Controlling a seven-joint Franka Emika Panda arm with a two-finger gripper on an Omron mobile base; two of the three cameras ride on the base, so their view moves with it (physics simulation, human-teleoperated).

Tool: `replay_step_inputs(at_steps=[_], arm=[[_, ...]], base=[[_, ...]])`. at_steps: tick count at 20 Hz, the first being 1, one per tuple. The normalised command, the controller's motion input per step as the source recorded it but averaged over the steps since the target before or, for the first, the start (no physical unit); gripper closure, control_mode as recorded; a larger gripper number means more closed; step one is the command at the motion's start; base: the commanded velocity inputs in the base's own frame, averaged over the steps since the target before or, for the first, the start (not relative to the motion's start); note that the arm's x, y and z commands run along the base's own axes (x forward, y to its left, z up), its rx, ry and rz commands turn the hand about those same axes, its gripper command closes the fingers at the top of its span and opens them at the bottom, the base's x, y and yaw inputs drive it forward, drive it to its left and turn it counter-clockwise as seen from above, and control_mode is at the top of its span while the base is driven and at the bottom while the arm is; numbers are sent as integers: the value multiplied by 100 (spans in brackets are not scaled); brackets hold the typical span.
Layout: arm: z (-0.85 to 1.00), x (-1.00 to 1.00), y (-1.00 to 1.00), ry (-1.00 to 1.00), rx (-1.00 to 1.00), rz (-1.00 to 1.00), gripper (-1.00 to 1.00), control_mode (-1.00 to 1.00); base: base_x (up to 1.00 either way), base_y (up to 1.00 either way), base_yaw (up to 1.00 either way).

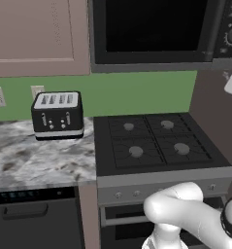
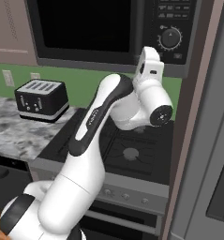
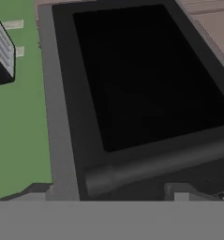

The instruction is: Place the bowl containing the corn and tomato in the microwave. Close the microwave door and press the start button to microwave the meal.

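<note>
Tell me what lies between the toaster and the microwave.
Only bare green wall separates the black four-slot toaster from the dark grey microwave above, in the left base view.

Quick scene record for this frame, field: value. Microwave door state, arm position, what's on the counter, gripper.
microwave: mounted above the stove, dark grey
microwave door: shut, black glass window; bar handle close to the hand camera
control strip: right of door, round knob
arm: raised, hand up near the control strip
gripper: fingers not discernible, state cannot tell
stove: four burners, nothing on them
toaster: black, on the marble counter, left of stove
</note>
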Motion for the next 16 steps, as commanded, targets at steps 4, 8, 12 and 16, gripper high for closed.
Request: replay_step_inputs(at_steps=[4, 8, 12, 16], arm=[[21, 0, -8, 14, 0, -6, 100, -100], [22, 0, -16, 12, 0, -6, 100, -100], [19, 3, -15, 6, 0, -3, 100, -100], [2, 12, -16, 2, 0, -1, 100, -100]], base=[[0, 0, 0], [0, 0, 0], [0, 0, 0], [0, 0, 0]])
